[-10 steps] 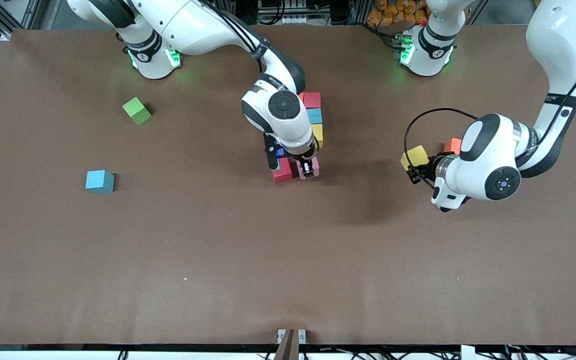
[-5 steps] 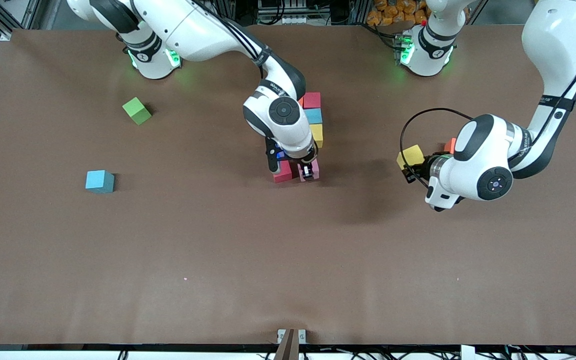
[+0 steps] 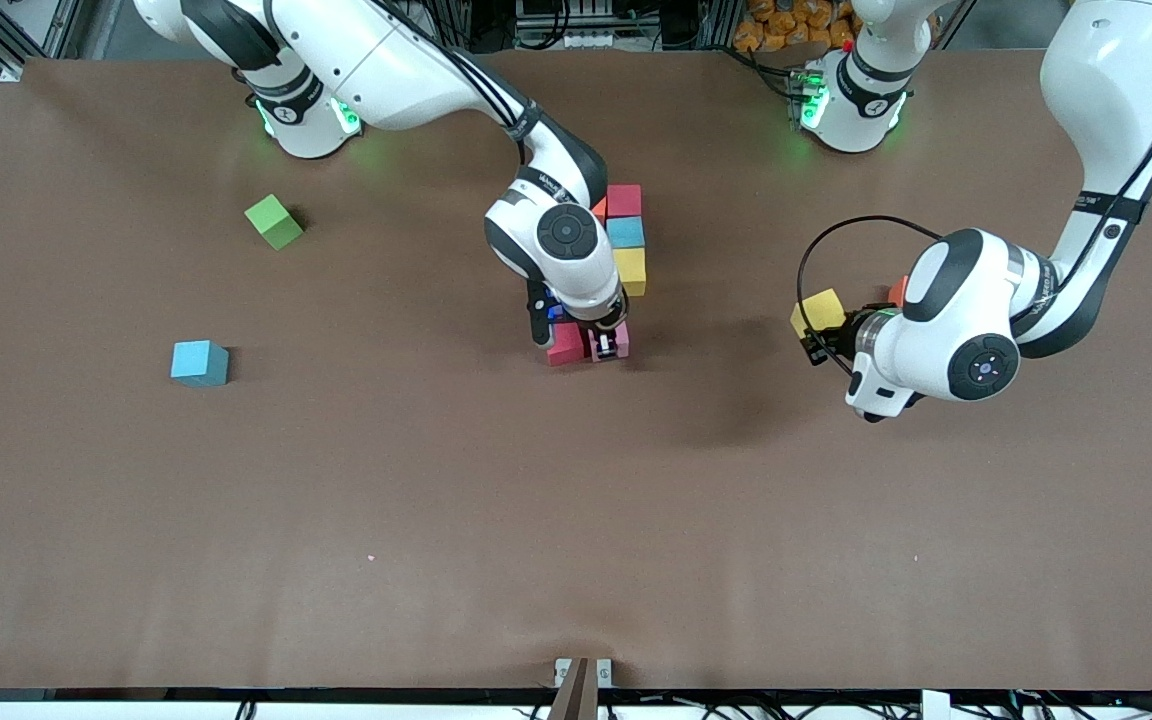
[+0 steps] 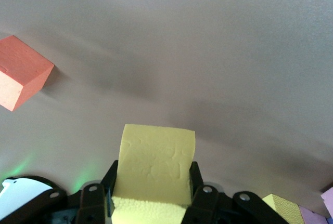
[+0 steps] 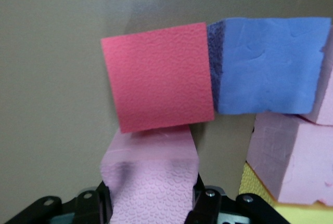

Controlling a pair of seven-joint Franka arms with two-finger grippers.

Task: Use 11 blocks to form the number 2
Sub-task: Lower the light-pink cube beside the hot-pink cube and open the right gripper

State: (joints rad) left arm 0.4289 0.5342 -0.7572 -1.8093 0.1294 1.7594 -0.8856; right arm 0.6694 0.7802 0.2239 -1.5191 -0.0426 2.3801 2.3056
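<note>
Front view: partial number 2 [image 3: 612, 275] mid-table, near the robots' edge. Red cube [image 3: 623, 200], light blue cube [image 3: 627, 232], yellow cube [image 3: 630, 270] stacked in a column; crimson cube [image 3: 565, 344] at the nearest row. Right gripper [image 3: 607, 345] clamped on pink cube [image 5: 151, 174], edge touching crimson cube. Left gripper [image 3: 820, 338] gripping second yellow cube [image 3: 818, 311], over bare table toward left arm's end, orange cube [image 4: 21, 71] close by. Lime-green cube [image 3: 273, 221], stray blue cube [image 3: 200, 362] well apart toward right arm's end. Wide bare brown table [image 3: 536, 520] nearer camera.
</note>
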